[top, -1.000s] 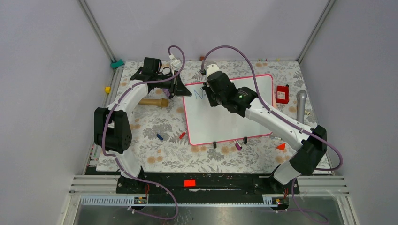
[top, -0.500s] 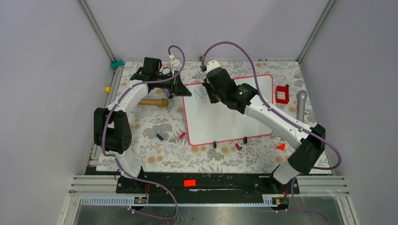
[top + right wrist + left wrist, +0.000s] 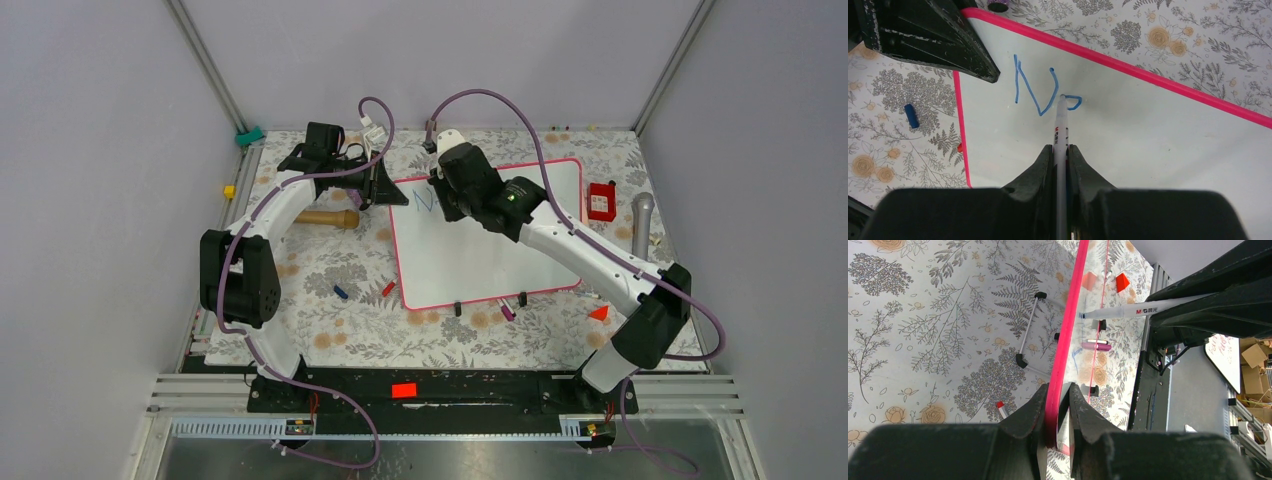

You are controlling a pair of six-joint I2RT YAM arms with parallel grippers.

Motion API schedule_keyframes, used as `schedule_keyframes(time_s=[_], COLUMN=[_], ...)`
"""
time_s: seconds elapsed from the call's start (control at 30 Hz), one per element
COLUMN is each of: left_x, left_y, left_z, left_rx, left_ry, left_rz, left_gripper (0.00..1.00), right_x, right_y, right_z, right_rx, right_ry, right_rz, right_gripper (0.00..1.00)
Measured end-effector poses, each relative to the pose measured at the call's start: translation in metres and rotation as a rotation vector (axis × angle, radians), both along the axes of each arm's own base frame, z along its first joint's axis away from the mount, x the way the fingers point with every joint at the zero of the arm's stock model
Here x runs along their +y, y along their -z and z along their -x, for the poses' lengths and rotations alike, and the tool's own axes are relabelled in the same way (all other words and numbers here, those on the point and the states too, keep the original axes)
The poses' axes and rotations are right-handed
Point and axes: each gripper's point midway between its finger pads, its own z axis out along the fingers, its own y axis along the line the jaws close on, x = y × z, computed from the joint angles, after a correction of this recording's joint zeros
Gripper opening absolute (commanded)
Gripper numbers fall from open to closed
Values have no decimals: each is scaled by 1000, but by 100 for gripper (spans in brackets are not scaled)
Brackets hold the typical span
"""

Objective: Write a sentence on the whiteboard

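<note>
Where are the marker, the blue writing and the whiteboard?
marker (image 3: 1060, 125), right wrist view, white barrel.
blue writing (image 3: 1029, 89), right wrist view, diagonal stroke of the N.
whiteboard (image 3: 1158, 150), right wrist view, bare white surface.

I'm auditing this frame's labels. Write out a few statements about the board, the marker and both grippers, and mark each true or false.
1. The right gripper is shut on a marker whose tip is on the whiteboard. True.
2. The left gripper hangs open over the tablecloth. False: it is clamped on the whiteboard's pink frame.
3. The writing on the board is red and fills two lines. False: it is blue, just an N and the start of another letter.
4. A red box lies on the tablecloth beside the whiteboard. True.
</note>
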Motion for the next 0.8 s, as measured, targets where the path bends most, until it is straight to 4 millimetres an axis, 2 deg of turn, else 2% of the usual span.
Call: schedule_keyframes(time_s=[0.3, 0.57, 0.8], left_x=[0, 0, 0], left_y=[0, 0, 0], left_z=[0, 0, 0], left_rx=[0, 0, 0], left_ry=[-1, -2, -1], left_rz=[-1, -3, -2], left_gripper=[8, 8, 8], right_x=[1, -7, -19], right_y=[7, 15, 13], right_z=[4, 10, 10], right_rx=[25, 42, 28], right_ry=[-18, -13, 25], right_rz=[4, 27, 58], right_gripper=[0, 0, 0])
